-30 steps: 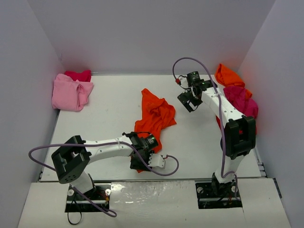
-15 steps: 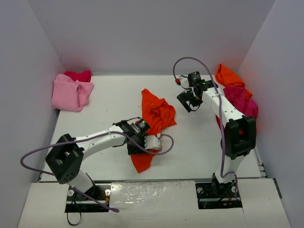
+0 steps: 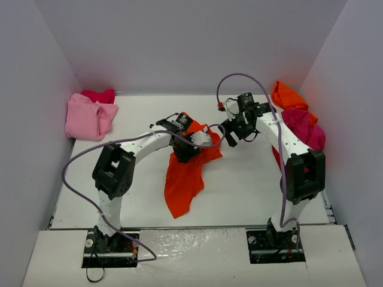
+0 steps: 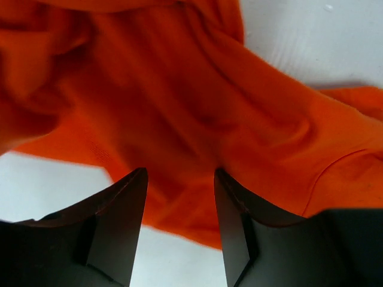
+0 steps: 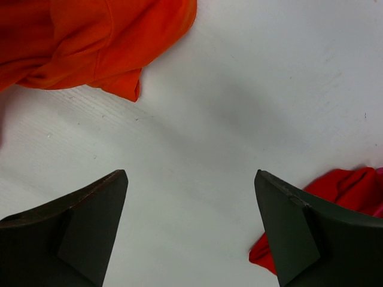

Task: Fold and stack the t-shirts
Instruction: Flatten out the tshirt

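An orange-red t-shirt point(image 3: 182, 185) lies stretched out in the middle of the table, bunched at its far end and reaching toward the near edge. My left gripper point(image 3: 183, 152) hovers over its bunched far part. In the left wrist view the jaws point(image 4: 178, 173) stand apart, with the cloth point(image 4: 239, 119) past the fingertips and nothing pinched. My right gripper point(image 3: 231, 134) is open just right of the shirt, above bare table point(image 5: 191, 173); the shirt's edge point(image 5: 90, 42) shows at the upper left of the right wrist view. Orange point(image 3: 287, 95), magenta point(image 3: 302, 125) and red point(image 5: 341, 185) t-shirts are piled at the right wall.
A light pink t-shirt point(image 3: 88, 116) lies crumpled at the far left, with a magenta one point(image 3: 99, 94) behind it. White walls close in the table on three sides. Purple cables point(image 3: 78, 161) loop off both arms.
My left arm has swung from the shirt's near end up to its far bunched part. The shirt's near end now lies spread flatter. The right gripper has shifted slightly left and its jaws have narrowed a little.
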Controlling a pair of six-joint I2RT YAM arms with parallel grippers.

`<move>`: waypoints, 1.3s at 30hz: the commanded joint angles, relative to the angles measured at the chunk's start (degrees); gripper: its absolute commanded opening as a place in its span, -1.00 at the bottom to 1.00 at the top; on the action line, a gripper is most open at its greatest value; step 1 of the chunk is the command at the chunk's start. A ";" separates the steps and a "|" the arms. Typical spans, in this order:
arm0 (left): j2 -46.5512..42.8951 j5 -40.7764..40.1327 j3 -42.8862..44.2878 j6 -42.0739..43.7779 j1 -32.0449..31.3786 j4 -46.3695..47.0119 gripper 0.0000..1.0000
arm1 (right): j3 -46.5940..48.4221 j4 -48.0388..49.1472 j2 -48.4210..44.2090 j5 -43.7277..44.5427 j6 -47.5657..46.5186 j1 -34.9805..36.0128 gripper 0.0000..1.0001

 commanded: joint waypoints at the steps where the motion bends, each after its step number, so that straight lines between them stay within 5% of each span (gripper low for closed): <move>1: 3.41 9.44 6.42 2.12 -0.47 -11.32 -0.10 | 0.36 -1.05 -4.28 -2.05 -0.64 0.52 0.70; 7: 5.85 14.50 6.27 9.95 1.10 -30.17 -0.15 | 2.40 -3.33 -2.32 -5.63 -2.14 1.60 0.67; 13: -13.10 8.98 -16.12 12.06 6.88 -29.33 -0.31 | 4.18 -4.73 1.63 -5.81 -4.69 4.08 0.67; 19: -23.30 7.32 -21.61 11.72 11.42 -29.23 -0.32 | 10.93 -7.32 10.21 -6.23 -5.85 9.14 0.66; 25: -23.30 8.31 -15.42 10.93 12.02 -30.16 -0.34 | 17.91 -11.29 17.79 -7.25 -5.38 10.43 0.57; 29: -23.69 4.01 -11.31 8.31 12.55 -21.37 -0.31 | 17.81 -11.28 16.73 -8.35 -6.81 10.38 0.56; 34: -12.42 3.31 2.36 5.07 14.57 -16.60 -0.16 | 16.59 -11.03 17.93 -10.45 -5.75 10.85 0.45; 36: -6.82 5.65 10.71 3.48 16.13 -16.19 -0.15 | 15.58 -10.73 19.33 -10.76 -4.51 11.43 0.30; 38: -2.37 5.46 14.55 1.27 16.14 -14.48 -0.14 | 14.58 -11.44 20.76 -10.62 -4.29 12.21 -0.37; 39: 0.24 5.37 15.88 0.33 16.08 -13.67 -0.13 | 13.06 -11.66 21.21 -10.07 -4.13 12.38 -0.87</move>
